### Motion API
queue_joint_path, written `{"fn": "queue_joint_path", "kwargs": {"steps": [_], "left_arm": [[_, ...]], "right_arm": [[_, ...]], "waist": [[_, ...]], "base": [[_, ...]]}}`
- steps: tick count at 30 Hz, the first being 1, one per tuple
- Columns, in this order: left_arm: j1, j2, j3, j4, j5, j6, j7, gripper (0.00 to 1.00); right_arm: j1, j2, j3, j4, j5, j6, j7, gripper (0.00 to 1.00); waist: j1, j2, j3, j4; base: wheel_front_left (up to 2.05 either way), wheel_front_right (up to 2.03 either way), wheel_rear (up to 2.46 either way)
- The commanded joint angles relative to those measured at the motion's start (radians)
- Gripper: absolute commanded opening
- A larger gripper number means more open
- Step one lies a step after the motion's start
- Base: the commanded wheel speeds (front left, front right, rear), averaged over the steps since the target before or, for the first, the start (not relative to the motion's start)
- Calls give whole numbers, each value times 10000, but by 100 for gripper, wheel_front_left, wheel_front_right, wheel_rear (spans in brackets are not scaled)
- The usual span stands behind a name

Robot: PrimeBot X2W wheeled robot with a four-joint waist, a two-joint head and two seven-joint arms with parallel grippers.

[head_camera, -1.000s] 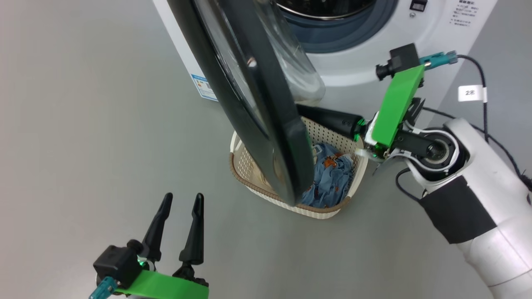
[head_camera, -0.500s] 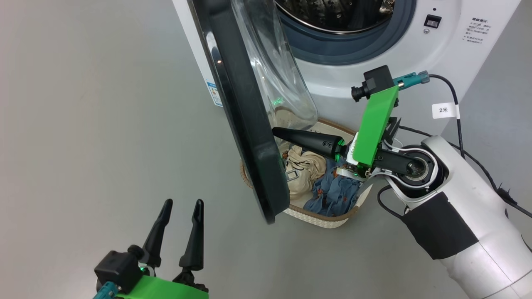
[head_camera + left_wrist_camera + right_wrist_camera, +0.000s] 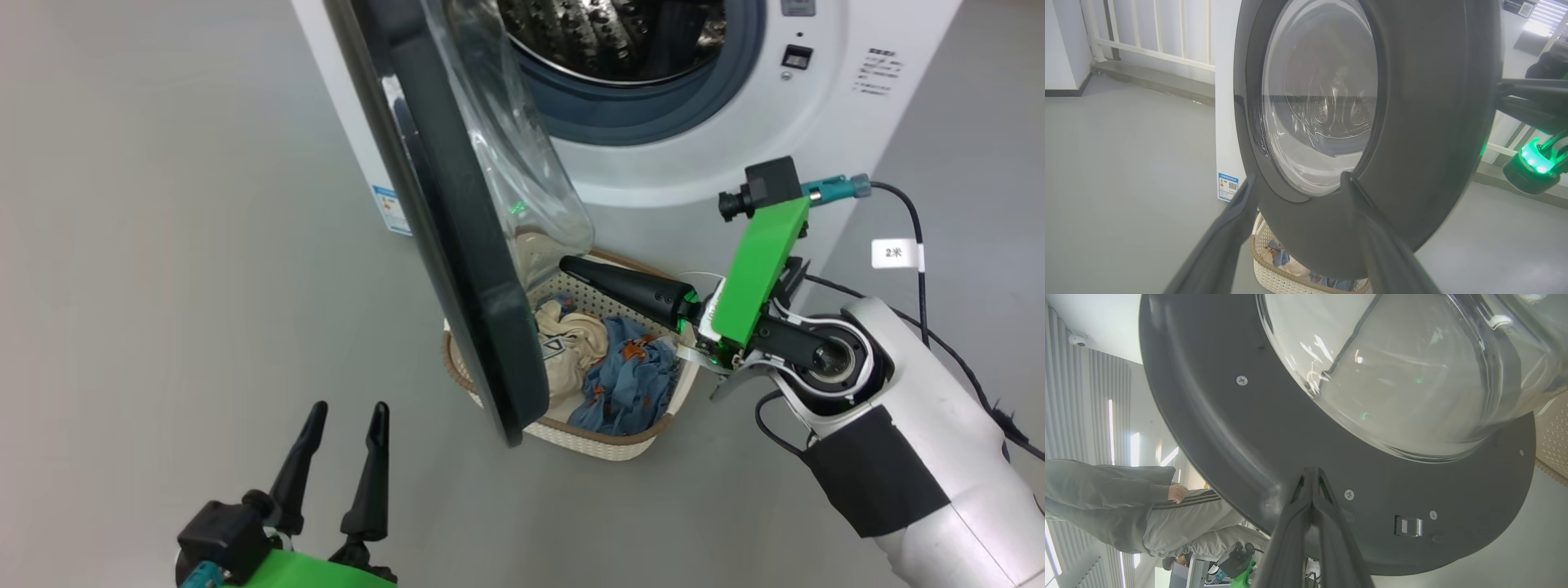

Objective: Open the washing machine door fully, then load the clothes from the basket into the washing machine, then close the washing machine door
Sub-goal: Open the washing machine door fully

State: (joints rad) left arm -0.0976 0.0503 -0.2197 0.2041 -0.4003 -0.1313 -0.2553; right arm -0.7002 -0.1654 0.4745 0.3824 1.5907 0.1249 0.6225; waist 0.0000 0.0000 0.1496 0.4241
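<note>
Head view: door part-open, glossy blk.

I'm holding my left gripper low, its fingers standing spread wide and pointing forward. My right gripper is pointing left, fingers pressed together, forearm angling in from the right.

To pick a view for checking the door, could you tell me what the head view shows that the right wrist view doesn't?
Head view: the clothes, the drum, the left arm's open jaws. Right wrist view: a metal latch and a person in grey. Both: the washing machine door, its glass bowl, the basket, the right arm's shut jaws.
</note>
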Motion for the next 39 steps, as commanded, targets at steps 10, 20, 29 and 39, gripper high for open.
{"fn": "queue_joint_path", "kwargs": {"steps": [10,20,29,39], "left_arm": [[186,387,865,-240,70,6,-65,100],[500,526,1451,-356,130,6,-65,100],[881,567,1897,-445,196,6,-65,100],[1364,563,2462,-607,240,6,-65,100]], "right_arm": [[1160,-338,-237,-760,-409,58,-890,100],[2399,-847,-199,-1006,-645,58,-2074,100],[3393,-1267,-97,-932,-674,58,-3081,100],[4095,-1614,705,-607,-1152,58,-4243,100]], "waist": [[0,0,-571,-1062],[0,0,-864,-1977],[0,0,-1126,-2650],[0,0,-1199,-3441]], "base": [[0,0,0],[0,0,0],[0,0,0],[0,0,0]]}}
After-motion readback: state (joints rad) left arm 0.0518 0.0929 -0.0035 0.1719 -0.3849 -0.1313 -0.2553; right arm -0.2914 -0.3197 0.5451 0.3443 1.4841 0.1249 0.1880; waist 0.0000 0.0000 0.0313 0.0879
